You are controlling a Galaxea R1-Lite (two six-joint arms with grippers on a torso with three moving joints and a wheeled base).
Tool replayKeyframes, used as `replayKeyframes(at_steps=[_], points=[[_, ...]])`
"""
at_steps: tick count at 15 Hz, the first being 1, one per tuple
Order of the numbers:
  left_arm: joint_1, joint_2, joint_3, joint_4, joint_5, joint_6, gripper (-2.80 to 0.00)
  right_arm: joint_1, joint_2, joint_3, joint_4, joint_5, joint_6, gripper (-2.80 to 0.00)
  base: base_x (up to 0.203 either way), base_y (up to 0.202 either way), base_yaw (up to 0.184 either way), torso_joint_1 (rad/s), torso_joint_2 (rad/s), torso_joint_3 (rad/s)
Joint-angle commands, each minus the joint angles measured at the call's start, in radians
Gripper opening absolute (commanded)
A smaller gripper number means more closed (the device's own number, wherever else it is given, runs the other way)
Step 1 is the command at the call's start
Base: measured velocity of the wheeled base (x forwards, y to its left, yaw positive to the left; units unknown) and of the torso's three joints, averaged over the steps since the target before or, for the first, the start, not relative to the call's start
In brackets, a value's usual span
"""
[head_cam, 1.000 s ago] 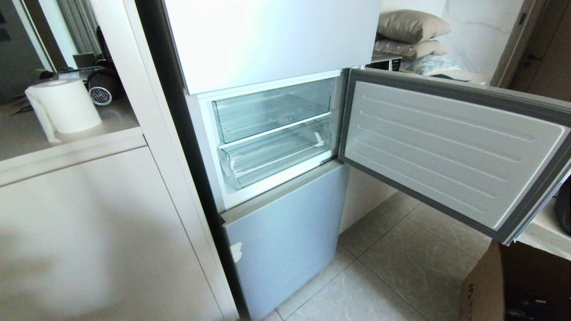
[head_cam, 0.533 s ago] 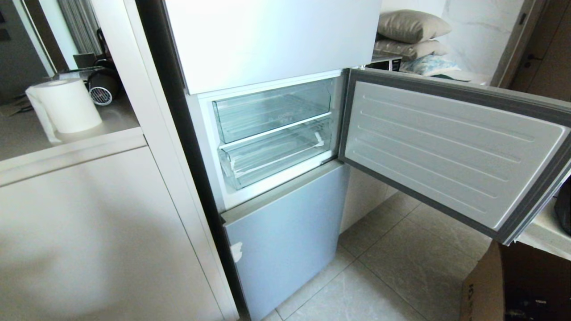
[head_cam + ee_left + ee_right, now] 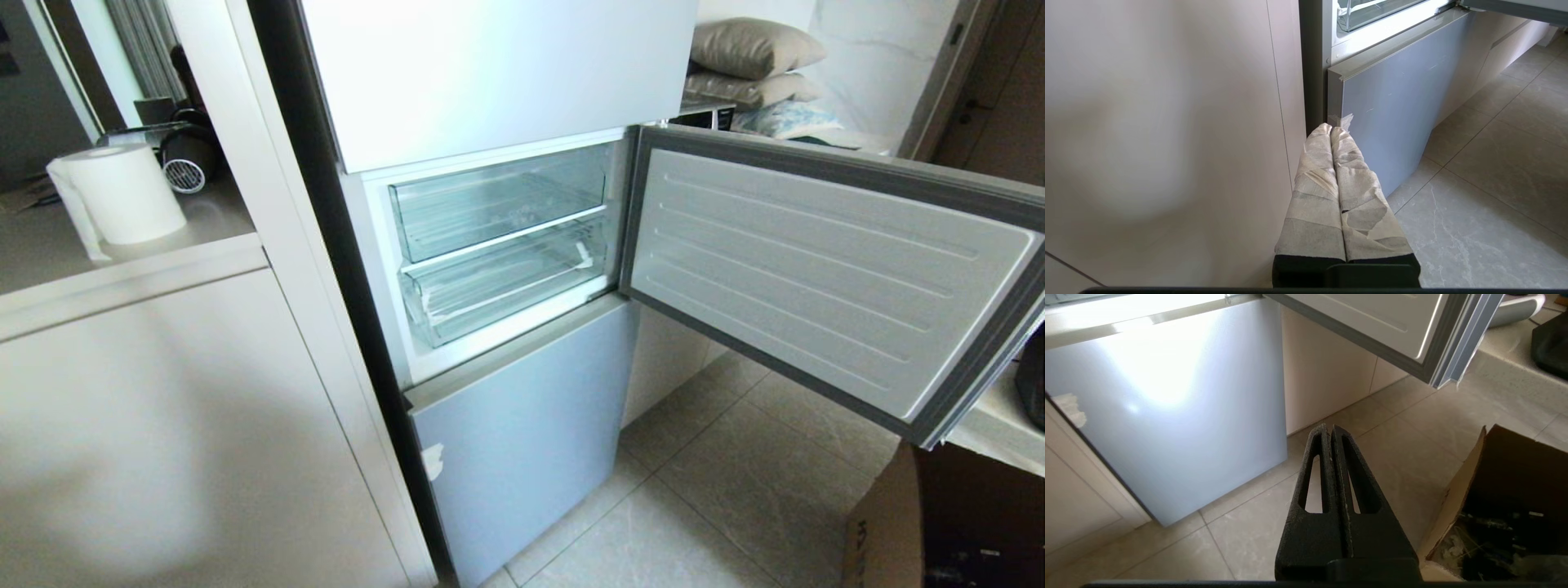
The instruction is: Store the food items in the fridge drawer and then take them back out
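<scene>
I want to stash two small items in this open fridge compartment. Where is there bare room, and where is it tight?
The fridge drawer is bare across its ribbed floor, from the front lip to the back wall, but pushed in. The clear bin above is bare too. It is tight between the two, at the white rail. The open door borders the right side.

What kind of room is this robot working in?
Most likely a home kitchen. A fridge with its middle door swung open shows clear plastic drawers, a paper towel roll stands on a counter beside it, and the floor is tiled.
</scene>
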State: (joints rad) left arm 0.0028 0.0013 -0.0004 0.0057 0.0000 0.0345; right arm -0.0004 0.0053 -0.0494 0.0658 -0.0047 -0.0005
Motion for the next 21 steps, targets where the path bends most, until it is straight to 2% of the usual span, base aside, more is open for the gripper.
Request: replayKeyframes(at_steps=[1, 2, 3, 5, 6, 7, 9, 12, 14, 15, 17, 21], points=[[0.000, 0.000, 0.000, 0.003, 0.000, 0.001, -2.80, 0.000, 0.103, -0.081, -0.004, 0.001, 0.028, -2.80, 0.000, 0.000, 0.000, 0.000, 0.00, 0.000], [0.000, 0.002, 0.000, 0.003, 0.000, 0.001, -2.80, -0.001, 0.177, -0.120, -0.005, 0.000, 0.064, -2.80, 0.000, 0.000, 0.000, 0.000, 0.00, 0.000], [0.000, 0.002, 0.000, 0.003, 0.000, 0.001, -2.80, -0.002, 0.247, -0.169, -0.006, -0.004, 0.134, -2.80, 0.000, 0.000, 0.000, 0.000, 0.00, 0.000], [0.000, 0.002, 0.000, 0.003, 0.000, 0.001, -2.80, -0.011, 0.366, -0.292, -0.008, -0.025, 0.389, -2.80, 0.000, 0.000, 0.000, 0.000, 0.00, 0.000], [0.000, 0.002, 0.000, 0.003, 0.000, 0.001, -2.80, -0.048, 0.410, -0.330, -0.009, -0.027, 0.475, -2.80, 0.000, 0.000, 0.000, 0.000, 0.00, 0.000], [0.000, 0.002, 0.000, 0.003, 0.000, 0.001, -2.80, -0.107, 0.463, -0.352, -0.017, -0.009, 0.513, -2.80, 0.000, 0.000, 0.000, 0.000, 0.00, 0.000], [0.000, 0.002, 0.000, 0.003, 0.000, 0.001, -2.80, -0.319, 0.620, -0.376, -0.115, 0.091, 0.582, -2.80, 0.000, 0.000, 0.000, 0.000, 0.00, 0.000], [0.000, 0.002, 0.000, 0.003, 0.000, 0.001, -2.80, -0.662, 0.846, -0.393, -0.357, 0.340, 0.638, -2.80, 0.000, 0.000, 0.000, 0.000, 0.00, 0.000], [0.000, 0.002, 0.000, 0.003, 0.000, 0.001, -2.80, -0.830, 0.970, -0.411, -0.464, 0.493, 0.661, -2.80, 0.000, 0.000, 0.000, 0.000, 0.00, 0.000], [0.000, 0.002, 0.000, 0.003, 0.000, 0.001, -2.80, -0.861, 1.026, -0.423, -0.503, 0.532, 0.671, -2.80, 0.000, 0.000, 0.000, 0.000, 0.00, 0.000], [-0.001, 0.002, 0.000, 0.003, 0.000, 0.001, -2.80, -0.911, 1.108, -0.445, -0.604, 0.556, 0.701, -2.80, 0.000, 0.000, 0.000, 0.000, 0.00, 0.000], [0.000, 0.002, 0.000, 0.003, 0.000, 0.001, -2.80, -0.962, 1.368, -0.556, -0.912, 0.563, 0.854, -2.80, 0.000, 0.000, 0.000, 0.000, 0.00, 0.000]])
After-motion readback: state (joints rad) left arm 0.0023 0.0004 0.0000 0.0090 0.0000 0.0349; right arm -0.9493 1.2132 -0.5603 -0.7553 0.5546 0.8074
